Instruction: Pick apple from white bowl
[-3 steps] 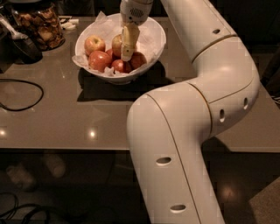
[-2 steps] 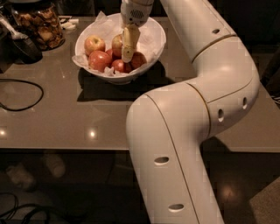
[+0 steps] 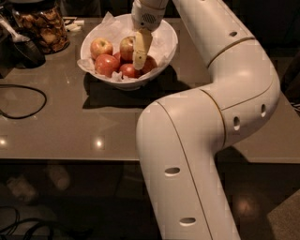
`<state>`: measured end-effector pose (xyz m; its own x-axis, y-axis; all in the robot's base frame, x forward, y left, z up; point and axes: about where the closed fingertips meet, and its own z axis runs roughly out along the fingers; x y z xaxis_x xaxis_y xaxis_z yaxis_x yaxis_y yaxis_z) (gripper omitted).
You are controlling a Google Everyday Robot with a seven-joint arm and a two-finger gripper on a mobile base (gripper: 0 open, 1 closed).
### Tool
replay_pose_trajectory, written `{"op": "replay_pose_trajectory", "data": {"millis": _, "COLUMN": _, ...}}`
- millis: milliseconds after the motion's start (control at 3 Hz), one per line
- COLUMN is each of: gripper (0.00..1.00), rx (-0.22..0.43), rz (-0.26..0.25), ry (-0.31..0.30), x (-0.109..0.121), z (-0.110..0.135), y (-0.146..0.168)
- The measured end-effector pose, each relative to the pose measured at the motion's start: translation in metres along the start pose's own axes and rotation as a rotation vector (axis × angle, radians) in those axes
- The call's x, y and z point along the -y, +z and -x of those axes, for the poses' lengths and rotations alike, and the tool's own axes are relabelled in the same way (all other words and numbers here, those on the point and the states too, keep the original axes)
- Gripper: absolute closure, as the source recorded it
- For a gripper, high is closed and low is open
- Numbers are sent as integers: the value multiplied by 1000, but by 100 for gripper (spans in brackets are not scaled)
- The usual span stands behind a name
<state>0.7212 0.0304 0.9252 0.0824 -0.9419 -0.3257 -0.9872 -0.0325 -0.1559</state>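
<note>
1. The white arm fills the right of the view, rising from the bottom edge to a bulky bend.
2. Its upper link reaches back and left to the wrist at the top edge.
3. The gripper points down at a slant, its tip low inside the white bowl.

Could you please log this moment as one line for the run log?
phase: grasp approach | gripper: down inside white bowl, beside apple | apple: not yet lifted

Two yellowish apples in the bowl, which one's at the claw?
The apple mid-bowl, partly hidden behind the claw; the other yellowish apple sits apart near the white bowl's left rim.
</note>
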Motion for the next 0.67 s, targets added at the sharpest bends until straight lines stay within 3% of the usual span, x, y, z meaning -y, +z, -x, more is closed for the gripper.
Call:
{"op": "replay_pose_trajectory", "data": {"millis": 333, "gripper": 18, "rx": 0, "rz": 0, "ry": 0, "x": 0, "z": 0, "y": 0}}
{"op": "replay_pose_trajectory", "data": {"millis": 667, "gripper": 42, "rx": 0, "rz": 0, "ry": 0, "x": 0, "z": 0, "y": 0}}
